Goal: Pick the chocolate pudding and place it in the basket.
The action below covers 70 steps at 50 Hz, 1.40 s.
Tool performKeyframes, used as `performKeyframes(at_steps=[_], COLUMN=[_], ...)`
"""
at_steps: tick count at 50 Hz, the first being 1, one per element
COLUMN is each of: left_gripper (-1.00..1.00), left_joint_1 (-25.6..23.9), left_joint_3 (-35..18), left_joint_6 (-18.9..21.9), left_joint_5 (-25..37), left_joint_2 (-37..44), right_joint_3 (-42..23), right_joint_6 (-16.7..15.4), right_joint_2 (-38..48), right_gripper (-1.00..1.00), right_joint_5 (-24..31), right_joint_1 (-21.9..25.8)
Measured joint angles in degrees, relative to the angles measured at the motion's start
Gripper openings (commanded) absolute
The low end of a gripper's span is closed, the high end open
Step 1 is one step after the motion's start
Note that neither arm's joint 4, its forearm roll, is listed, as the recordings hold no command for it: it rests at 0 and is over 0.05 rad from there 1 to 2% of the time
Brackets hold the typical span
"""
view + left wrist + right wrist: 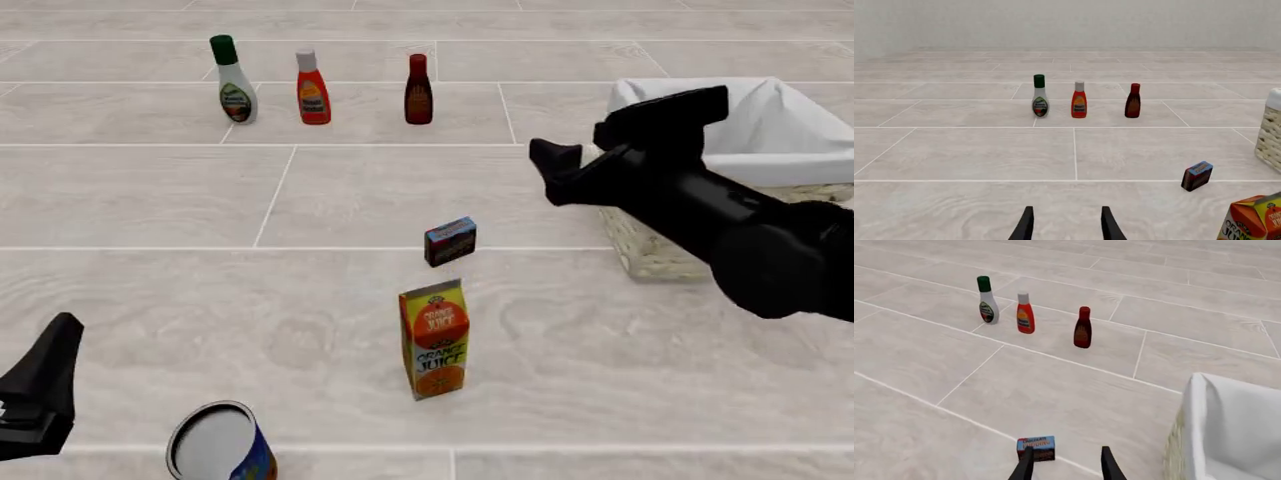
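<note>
**Pudding box on the worktop, both grippers empty**

The chocolate pudding (pixel 451 241) stands on the pale tiled worktop (pixel 160 200), near the middle of the front view, just beyond the taller orange juice carton (pixel 434 340) and apart from it. The basket (pixel 667 255) sits to the right of the box, its white cloth lining (pixel 781 125) folded over the rim; nothing shows inside it in the part visible.

The right gripper (pixel 1065 464) hangs in the air between the pudding and the basket, its 2 fingers parted with nothing between them. In the right wrist view the box (pixel 1036 448) lies just past the fingertips, partly behind 1 of them.

The left gripper (pixel 1065 224) is low at the near left of the worktop, fingers likewise spread and holding nothing.

At the far side, 3 bottles stand in a row: a green-capped white one (pixel 234 80), an orange-red one (pixel 312 88) and a dark red one (pixel 418 90). A blue can (pixel 220 442) stands at the near edge.
</note>
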Motion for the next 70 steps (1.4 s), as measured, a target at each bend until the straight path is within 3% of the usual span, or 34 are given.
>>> performKeyframes(at_steps=[23,48,70], left_gripper=[1.0,1.0,1.0], left_joint_1=[0.0,0.0,0.0], left_joint_3=[0.0,0.0,0.0], left_joint_6=[0.0,0.0,0.0], left_joint_5=[0.0,0.0,0.0], left_joint_2=[0.0,0.0,0.0], right_joint_3=[-10.19,-25.41,-38.35], right_joint_6=[-0.63,-2.49,2.33], right_joint_2=[7.62,15.92,22.95], right_gripper=[1.0,1.0,1.0], right_joint_5=[6.8,20.6,33.82], right_joint_1=[1.41,2.61,3.41])
